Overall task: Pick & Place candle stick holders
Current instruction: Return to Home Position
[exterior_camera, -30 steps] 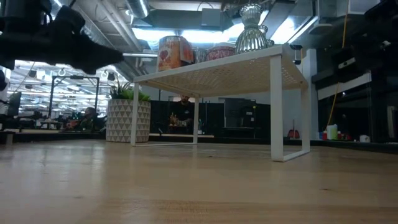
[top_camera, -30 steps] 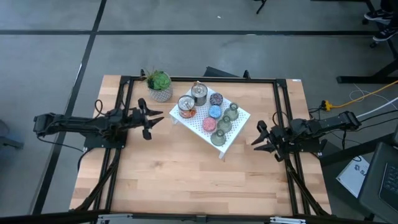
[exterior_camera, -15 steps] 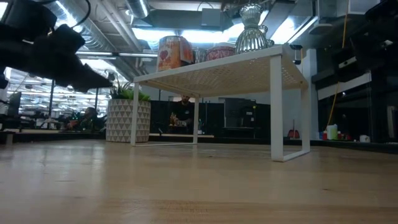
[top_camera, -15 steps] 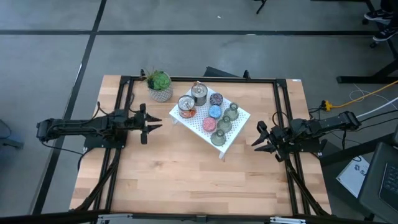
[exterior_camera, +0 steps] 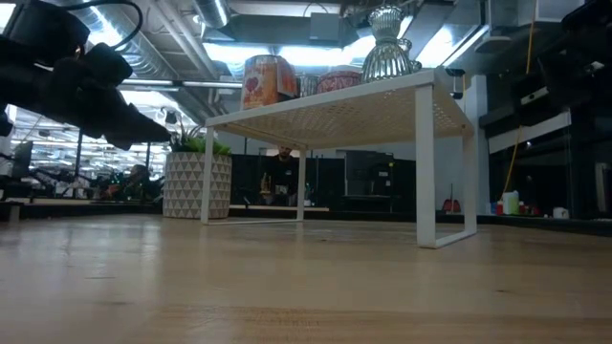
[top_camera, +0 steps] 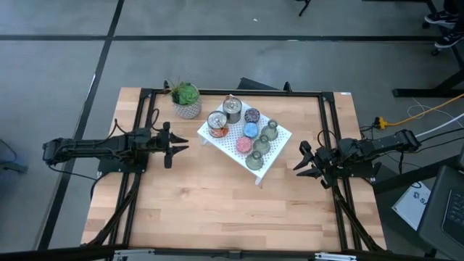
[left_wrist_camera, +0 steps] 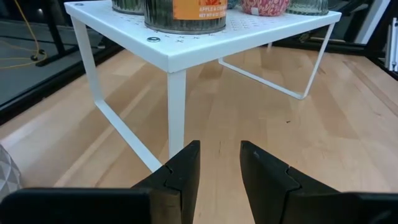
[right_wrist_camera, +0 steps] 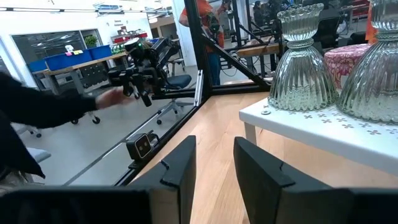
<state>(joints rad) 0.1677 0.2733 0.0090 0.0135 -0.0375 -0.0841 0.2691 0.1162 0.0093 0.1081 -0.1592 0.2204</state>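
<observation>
White perforated stand [top_camera: 278, 154] carries three glass candle stick holders [top_camera: 251, 131], two cans and three small round items, between both grippers. The left gripper [top_camera: 180, 143] is near its corner and the right gripper [top_camera: 298, 159] farther off, each empty with fingers apart above the worktop [top_camera: 217, 210].

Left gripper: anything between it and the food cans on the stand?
Nothing visible. The left gripper, open, faces the white stand at its corner, with only table surface between. The food cans sit on top at that corner. The right gripper waits by the table's right edge.
</observation>
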